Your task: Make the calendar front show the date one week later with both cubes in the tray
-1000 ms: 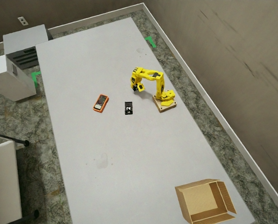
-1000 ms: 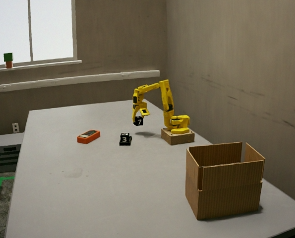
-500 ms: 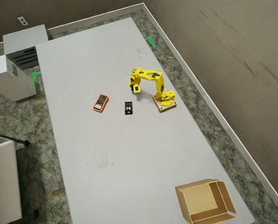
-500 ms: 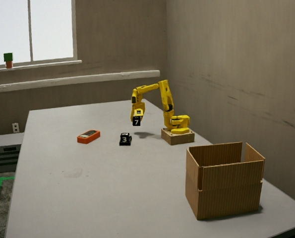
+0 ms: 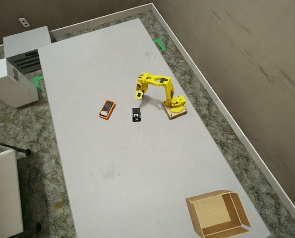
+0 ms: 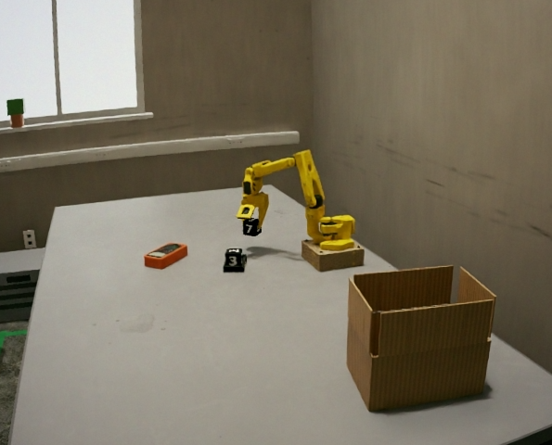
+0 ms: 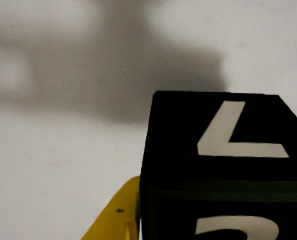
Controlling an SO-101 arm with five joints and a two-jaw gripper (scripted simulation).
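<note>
My gripper [image 5: 140,96] [image 6: 253,224] is shut on a black cube [image 6: 251,227] [image 7: 175,135]. It holds the cube in the air above the table, beyond the tray in the exterior view. The held cube shows a white 7 in the exterior view. In the wrist view that 7 is upside down, with a partly cut-off digit on the face below. The black tray [image 5: 136,109] [image 6: 234,270] holds the other cube [image 5: 136,114] [image 6: 232,260], which shows a sideways 2-like digit on top and a 3 on one side. The front facing the robot is not readable.
An orange-cased meter [image 5: 107,109] [image 6: 165,255] lies beyond the tray, away from the robot's base. The wooden base block [image 5: 174,112] [image 6: 332,256] carries the arm. An open cardboard box [image 5: 213,211] [image 6: 424,354] stands at the near right of the table.
</note>
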